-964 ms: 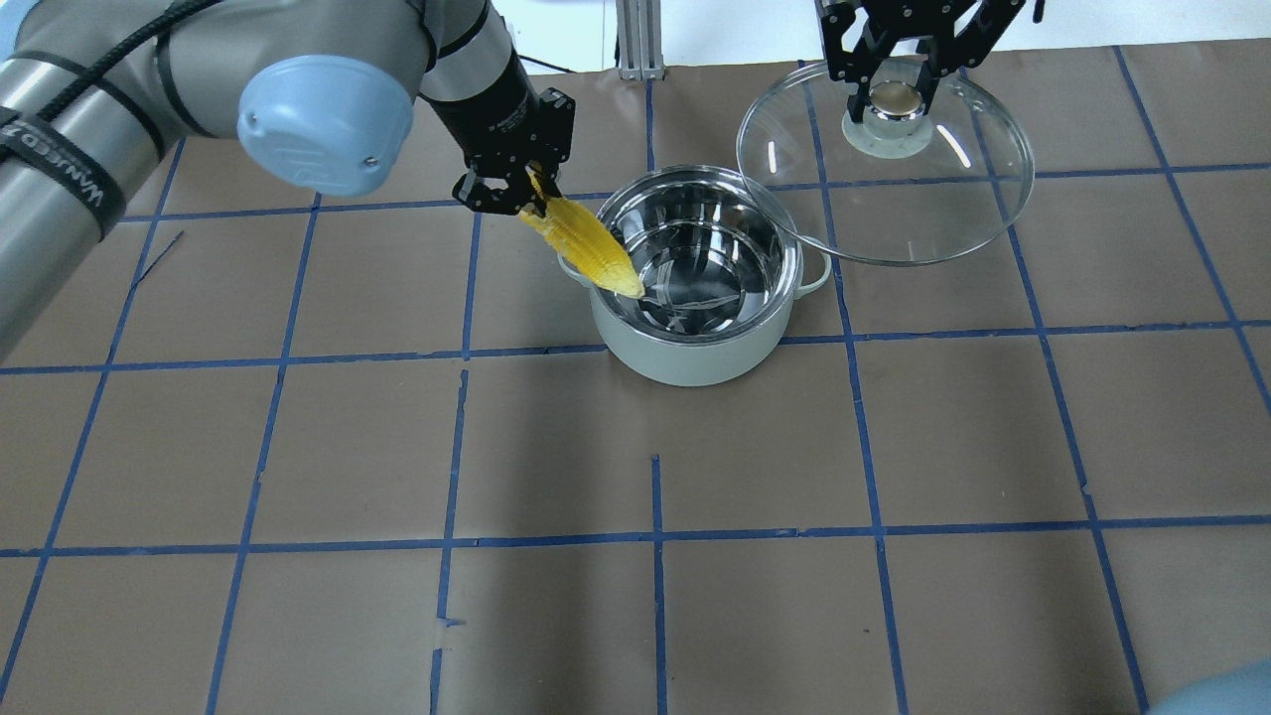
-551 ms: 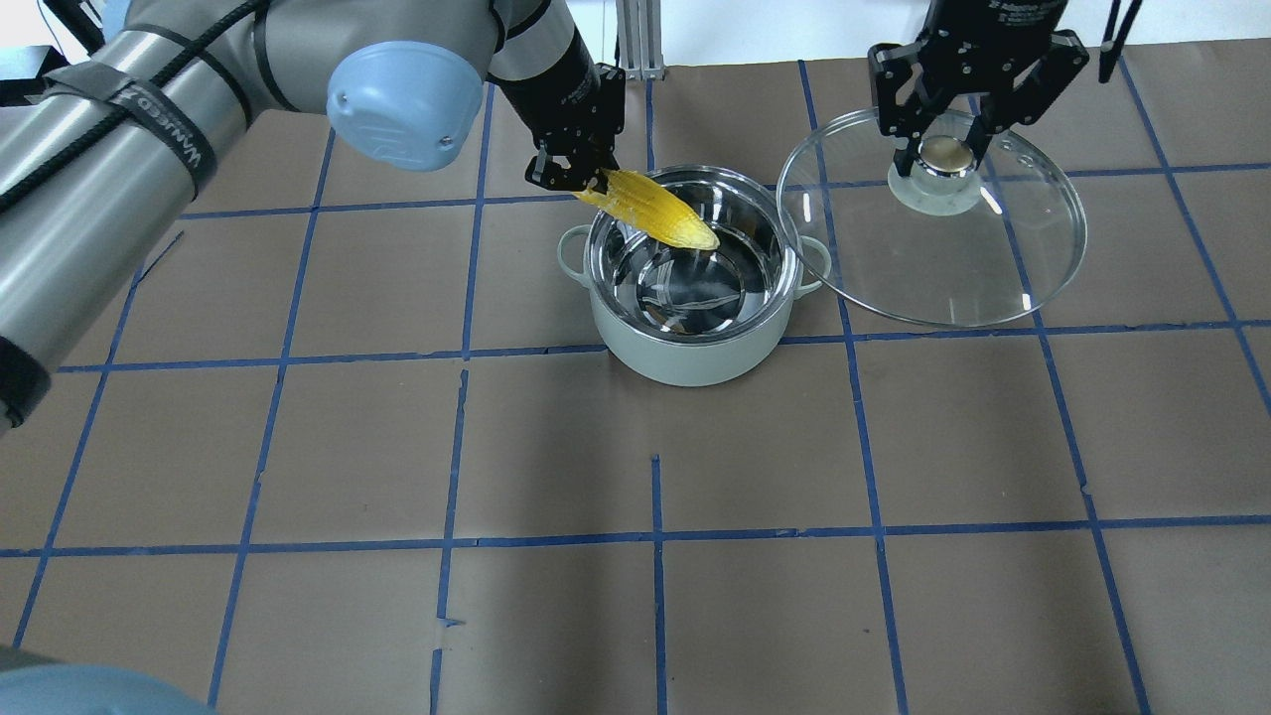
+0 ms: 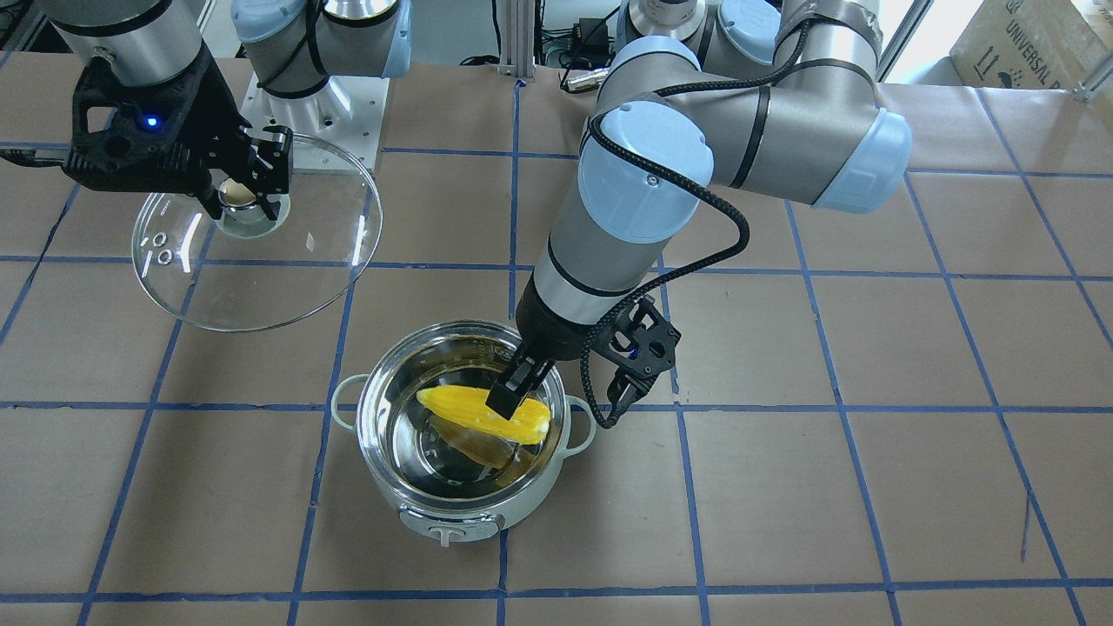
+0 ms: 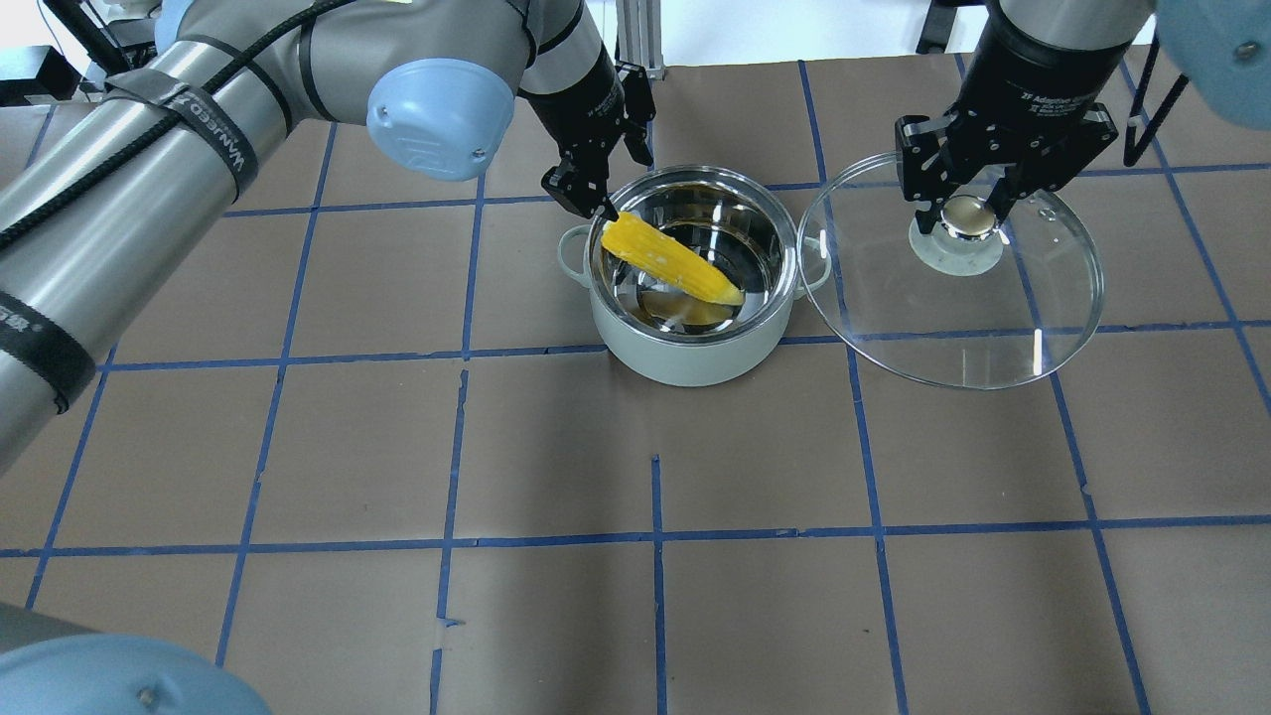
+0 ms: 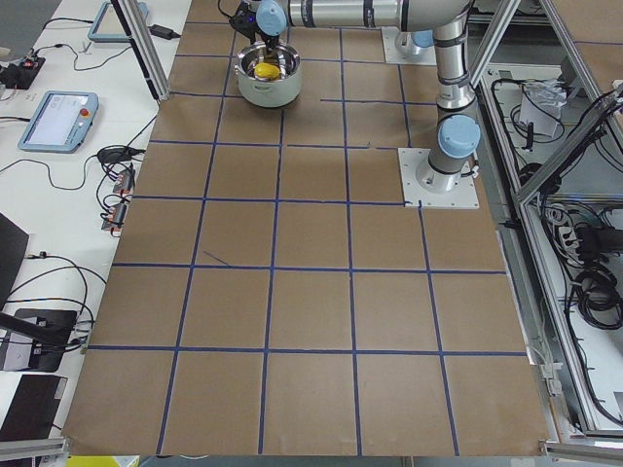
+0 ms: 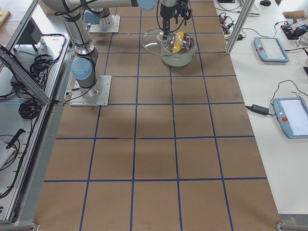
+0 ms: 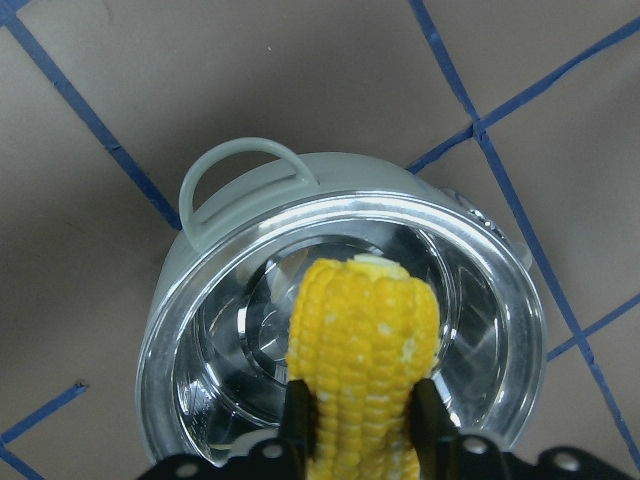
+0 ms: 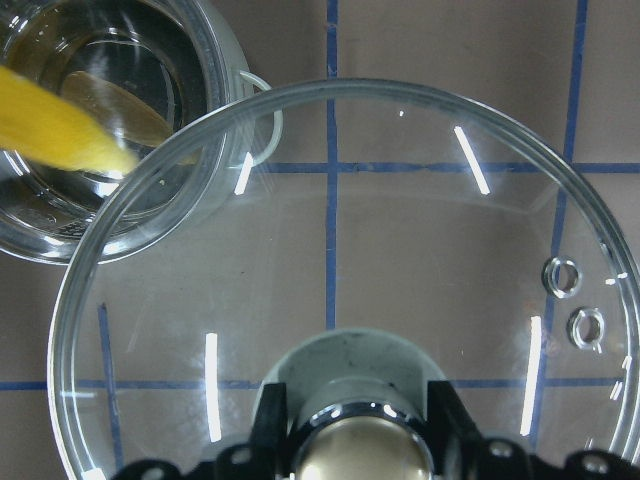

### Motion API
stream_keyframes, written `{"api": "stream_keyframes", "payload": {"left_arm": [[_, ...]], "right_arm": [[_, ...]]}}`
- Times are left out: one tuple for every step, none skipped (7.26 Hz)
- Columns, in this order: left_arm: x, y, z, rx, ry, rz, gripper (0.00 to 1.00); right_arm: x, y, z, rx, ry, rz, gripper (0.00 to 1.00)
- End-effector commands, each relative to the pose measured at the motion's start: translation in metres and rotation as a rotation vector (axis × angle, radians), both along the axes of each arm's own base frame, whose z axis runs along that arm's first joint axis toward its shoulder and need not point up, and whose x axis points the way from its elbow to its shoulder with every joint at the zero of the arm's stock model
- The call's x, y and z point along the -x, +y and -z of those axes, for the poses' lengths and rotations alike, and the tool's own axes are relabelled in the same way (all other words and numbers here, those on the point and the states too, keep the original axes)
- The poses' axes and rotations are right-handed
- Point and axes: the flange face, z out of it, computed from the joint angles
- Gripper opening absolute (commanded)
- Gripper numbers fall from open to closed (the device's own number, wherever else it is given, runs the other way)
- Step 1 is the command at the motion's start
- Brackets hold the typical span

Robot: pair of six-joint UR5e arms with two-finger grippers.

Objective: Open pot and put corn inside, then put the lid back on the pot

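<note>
The pale mint-white pot (image 4: 695, 365) stands open on the table, also in the front view (image 3: 469, 515). My left gripper (image 4: 602, 213) is letting go of the thick end of the yellow corn (image 4: 673, 270). The cob is tilted, with the pointed end down inside the steel interior. The left wrist view shows the corn (image 7: 360, 330) between the fingers above the pot (image 7: 160, 330). My right gripper (image 4: 969, 211) is shut on the knob of the glass lid (image 4: 973, 323). It holds the lid above the table, right of the pot. The right wrist view shows the lid (image 8: 400, 230) too.
The table is covered in brown paper with a blue tape grid (image 4: 655, 536). The lid's edge overlaps the pot's right side handle (image 4: 816, 260) in the overhead view. The left arm's elbow (image 3: 643, 174) hangs over the table behind the pot.
My left gripper carried the corn from the pot's left rim over the opening and lowered its tip inside. My right gripper moved the lid rightward and toward the robot.
</note>
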Motion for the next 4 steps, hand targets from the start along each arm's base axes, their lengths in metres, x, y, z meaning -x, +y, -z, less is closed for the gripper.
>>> {"api": "stream_keyframes", "payload": {"left_arm": [[-0.020,0.001,-0.009,0.046,-0.030,0.189,1.00],[-0.063,-0.011,-0.008,0.054,-0.059,0.360,1.00],[-0.118,-0.019,-0.017,0.077,-0.068,0.595,1.00],[-0.169,-0.013,-0.042,0.113,-0.074,0.772,1.00]], "right_arm": [[0.000,0.006,-0.002,0.005,0.003,0.003,0.19],[-0.001,0.006,-0.002,0.004,0.004,0.002,0.20],[-0.003,0.007,-0.002,0.004,0.003,0.002,0.20],[-0.007,0.008,-0.003,0.010,0.003,0.000,0.20]]}}
